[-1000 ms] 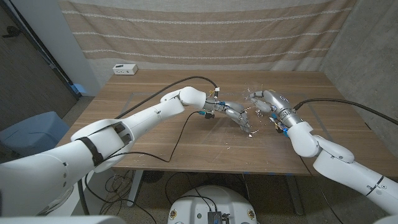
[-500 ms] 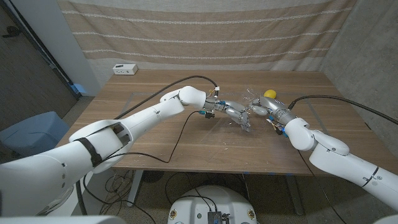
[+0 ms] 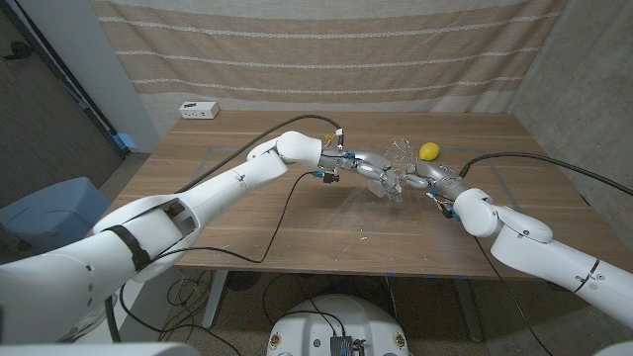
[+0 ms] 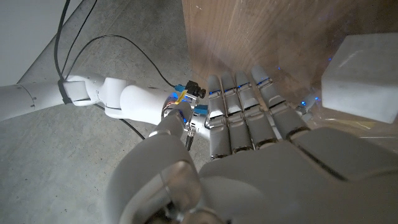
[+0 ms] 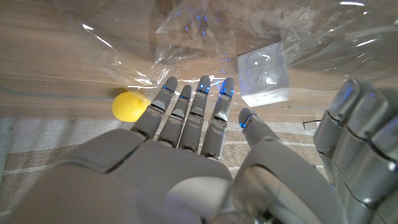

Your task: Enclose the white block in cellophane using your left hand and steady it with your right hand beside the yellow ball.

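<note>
The white block [image 5: 264,78] lies on the wooden table [image 3: 247,213] under crinkled clear cellophane [image 3: 400,156]; the block [image 4: 365,76] also shows past my left fingers. My left hand [image 3: 370,170] reaches in beside it, fingers [image 4: 244,118] straight and together against the film. From the other side my right hand [image 3: 419,179] meets it, fingers [image 5: 194,112] stretched toward the block and touching the cellophane. The yellow ball [image 3: 429,151] sits just beyond my right hand, also seen as the ball [image 5: 129,106]. Left hand fingers [image 5: 364,137] show near the block.
A small white box [image 3: 199,110] stands at the table's far left corner. Black cables [image 3: 287,213] trail across the table from both wrists. A striped curtain hangs behind the table.
My left hand has risen higher above the table. The right hand has dropped closer to the table, uncovering the yellow ball.
</note>
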You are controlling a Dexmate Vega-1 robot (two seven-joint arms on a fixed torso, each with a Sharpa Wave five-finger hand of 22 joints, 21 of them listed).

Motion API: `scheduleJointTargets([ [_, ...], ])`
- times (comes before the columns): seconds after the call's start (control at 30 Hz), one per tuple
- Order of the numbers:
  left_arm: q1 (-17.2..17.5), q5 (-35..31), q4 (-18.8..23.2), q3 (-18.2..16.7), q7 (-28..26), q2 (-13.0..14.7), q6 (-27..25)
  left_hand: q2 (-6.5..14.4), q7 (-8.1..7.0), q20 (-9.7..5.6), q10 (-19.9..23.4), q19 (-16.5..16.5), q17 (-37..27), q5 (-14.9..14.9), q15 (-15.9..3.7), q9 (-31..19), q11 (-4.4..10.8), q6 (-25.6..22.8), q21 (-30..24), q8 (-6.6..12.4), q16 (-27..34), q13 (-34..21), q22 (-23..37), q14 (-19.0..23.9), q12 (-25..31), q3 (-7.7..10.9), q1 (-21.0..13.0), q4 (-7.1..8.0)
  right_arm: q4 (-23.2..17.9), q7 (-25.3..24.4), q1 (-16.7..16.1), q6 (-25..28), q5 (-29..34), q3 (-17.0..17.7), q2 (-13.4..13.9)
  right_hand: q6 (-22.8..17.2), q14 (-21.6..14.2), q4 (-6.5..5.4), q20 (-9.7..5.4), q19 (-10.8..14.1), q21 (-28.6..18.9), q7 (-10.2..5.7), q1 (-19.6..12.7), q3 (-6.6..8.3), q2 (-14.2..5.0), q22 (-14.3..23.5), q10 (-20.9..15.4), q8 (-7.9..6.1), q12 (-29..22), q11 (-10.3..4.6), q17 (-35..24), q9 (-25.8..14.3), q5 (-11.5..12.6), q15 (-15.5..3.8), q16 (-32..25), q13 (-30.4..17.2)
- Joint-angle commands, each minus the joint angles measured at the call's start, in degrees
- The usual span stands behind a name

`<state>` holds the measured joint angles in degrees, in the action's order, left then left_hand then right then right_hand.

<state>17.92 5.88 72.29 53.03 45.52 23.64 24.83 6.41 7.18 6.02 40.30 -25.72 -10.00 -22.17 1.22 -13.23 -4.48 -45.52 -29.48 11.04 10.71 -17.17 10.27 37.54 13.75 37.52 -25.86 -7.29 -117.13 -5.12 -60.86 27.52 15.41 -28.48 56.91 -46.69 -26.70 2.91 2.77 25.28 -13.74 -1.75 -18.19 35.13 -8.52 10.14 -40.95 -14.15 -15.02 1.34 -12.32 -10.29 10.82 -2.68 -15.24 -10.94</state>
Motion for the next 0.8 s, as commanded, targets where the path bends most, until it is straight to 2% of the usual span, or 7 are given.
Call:
scheduleJointTargets([
  [0.03, 4.09, -4.92, 14.79, -5.39, -7.34, 9.23, -5.02, 0.55, -0.81, -0.24, 0.65, -0.73, -0.01, -0.05, -1.07, 0.13, 1.22, 0.04, 0.25, 0.46, 0.43, -0.39, 0.2, 0.38, 0.15, 1.0, -1.83, -2.4, 0.7, -0.23, 0.85, 1.54, -1.53, -1.64, 0.78, -0.3, -0.6, 0.91, 0.28, 0.5, 0.1, 0.15, -0.7, 0.22, 0.81, 0.16, -0.6, 0.55, 0.44, 0.12, 0.1, -0.06, 0.38, -0.47, 0.26, -0.04],
  [0.07, 4.79, -7.49, 16.77, -5.96, -9.52, 10.47, -5.79, 0.3, -2.88, -0.3, 0.5, -0.89, -0.04, 0.17, -1.64, 0.34, 1.59, 1.56, 0.41, -0.05, 0.53, -0.43, 0.23, 0.42, 0.03, 1.22, -3.8, -3.51, 0.68, -0.15, 0.96, 1.87, -1.63, -1.78, 0.75, -0.27, -0.58, 1.25, 0.31, 0.53, 0.12, 0.12, -0.97, 0.3, 0.87, 0.16, -0.52, 0.64, 0.55, 0.08, 0.19, -0.06, 0.42, -0.51, 0.33, -0.04],
  [0.2, 7.07, -15.42, 22.63, -7.86, -15.34, 14.54, -8.45, -0.1, -6.49, -0.51, -2.46, -0.95, -0.31, 1.12, -3.38, 0.96, 4.05, 8.2, 0.8, -1.24, 0.66, -0.28, 0.34, -0.24, -1.29, 0.77, -8.68, -3.64, 0.62, -0.37, 1.15, 2.56, -1.88, -2.24, 0.7, 0.35, -0.39, 1.99, 0.35, 0.66, 0.2, 0.54, -1.46, 0.26, 0.97, 0.15, 0.19, 1.15, 1.11, 0.41, 0.26, -0.07, 0.44, -0.34, 0.48, -0.05],
  [0.3, 9.7, -23.68, 26.64, -9.64, -22.36, 17.44, -8.4, -1.23, -10.05, -1.17, -6.81, 0.79, -0.52, 2.67, -4.92, 1.66, 5.24, 17.3, 1.91, -1.47, 0.09, -0.14, 0.37, -4.8, -2.3, -1.3, -13.09, -3.45, 0.29, -0.86, 1.1, 3.07, -1.89, -2.56, 0.58, 0.78, -0.32, 2.27, 0.38, 0.74, 0.22, 0.43, -1.65, 0.21, 0.99, 0.15, 0.41, 1.42, 1.3, 0.32, 0.26, -0.07, 0.43, -0.24, 0.52, -0.05],
  [0.47, 14.9, -47.35, 31.92, -11.83, -40.41, 21.89, -8.97, -4.28, -15.5, -2.08, -15.86, 4.91, -0.34, 5.74, -6.01, 2.36, 7.64, 30.0, 4.54, -1.11, -0.44, 0.54, 0.39, -13.45, -2.9, -5.81, -18.78, -3.07, -0.39, -1.67, 1.03, 4.14, -1.86, -3.04, 0.24, 1.1, -0.15, 2.64, 0.42, 0.78, 0.28, 0.44, -1.89, 0.13, 1.0, 0.15, 0.6, 1.69, 1.54, 0.4, 0.25, -0.09, 0.43, -0.19, 0.6, -0.06],
  [0.63, 16.72, -58.12, 32.47, -12.14, -47.87, 23.96, -9.02, -5.38, -19.27, -3.75, -26.67, 10.35, -0.19, 8.74, -6.61, 2.62, 9.5, 41.89, 7.96, -1.2, -0.72, 1.91, 0.38, -23.36, -3.27, -8.16, -23.36, -2.85, -0.43, -1.98, 1.2, 4.85, -2.31, -3.47, -0.14, 1.17, -0.11, 2.69, 0.41, 0.81, 0.31, 0.43, -1.89, 0.02, 0.97, 0.15, 0.62, 1.78, 1.62, 0.53, 0.19, -0.09, 0.4, -0.19, 0.59, -0.07],
  [0.8, 17.82, -68.91, 33.31, -11.77, -55.52, 25.84, -9.86, -6.06, -19.75, -4.66, -32.32, 13.31, 0.01, 10.0, -6.53, 2.67, 11.76, 48.11, 10.17, -1.07, -0.87, 3.04, 0.36, -29.63, -3.0, -9.15, -26.27, -2.71, -0.47, -1.99, 1.75, 5.41, -2.29, -4.16, -0.36, 1.3, -0.01, 2.68, 0.41, 0.81, 0.36, 0.44, -1.79, -0.18, 0.9, 0.15, 0.78, 1.92, 1.8, 0.54, 0.07, -0.11, 0.37, -0.1, 0.58, -0.08],
])
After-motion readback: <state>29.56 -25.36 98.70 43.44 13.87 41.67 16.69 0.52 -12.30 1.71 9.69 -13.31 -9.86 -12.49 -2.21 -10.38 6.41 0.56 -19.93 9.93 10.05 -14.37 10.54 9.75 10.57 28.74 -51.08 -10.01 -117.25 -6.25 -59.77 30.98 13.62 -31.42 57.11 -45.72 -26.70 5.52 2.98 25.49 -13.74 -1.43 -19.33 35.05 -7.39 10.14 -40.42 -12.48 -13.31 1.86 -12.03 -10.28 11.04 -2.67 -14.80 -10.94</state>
